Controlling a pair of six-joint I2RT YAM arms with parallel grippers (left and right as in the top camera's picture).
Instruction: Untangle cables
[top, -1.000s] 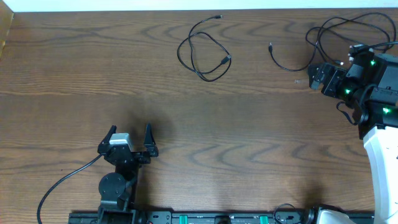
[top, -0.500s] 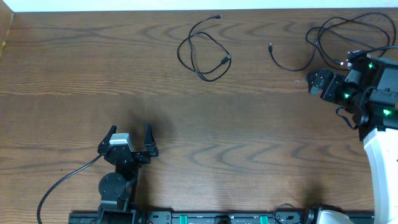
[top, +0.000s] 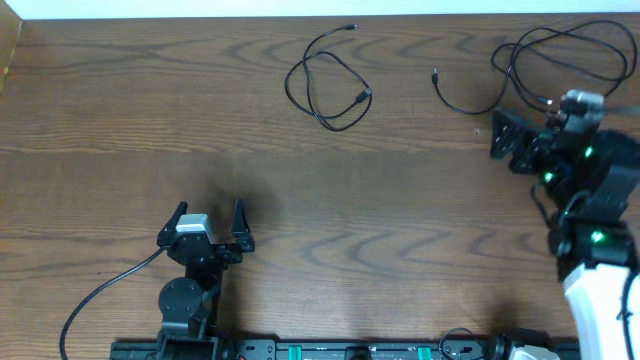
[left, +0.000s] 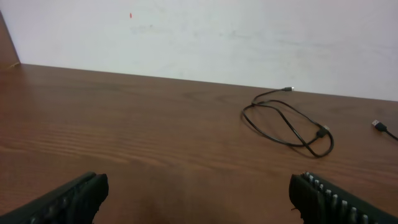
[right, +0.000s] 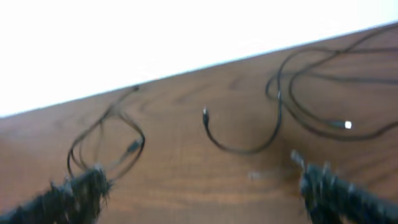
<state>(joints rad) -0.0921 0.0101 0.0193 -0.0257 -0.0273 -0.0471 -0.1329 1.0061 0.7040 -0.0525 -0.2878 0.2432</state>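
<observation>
I'm working over the wood table (top: 400, 200). I'm hovering the R gripper (top: 503, 135) at the far right, jaws wide apart and empty, just beside the tangled cables (top: 545, 55). The L gripper (top: 210, 218) is sitting near-left, also spread, holding nothing. One looped cable (top: 325, 85) is lying separate, far centre. I'm judging this as the retreat step. Next I'm drawing the R gripper back, empty, away from the cables.

Dark wood-grain table (top: 110, 120), plain white wall (left: 236, 37) along its far edge, even light
</observation>
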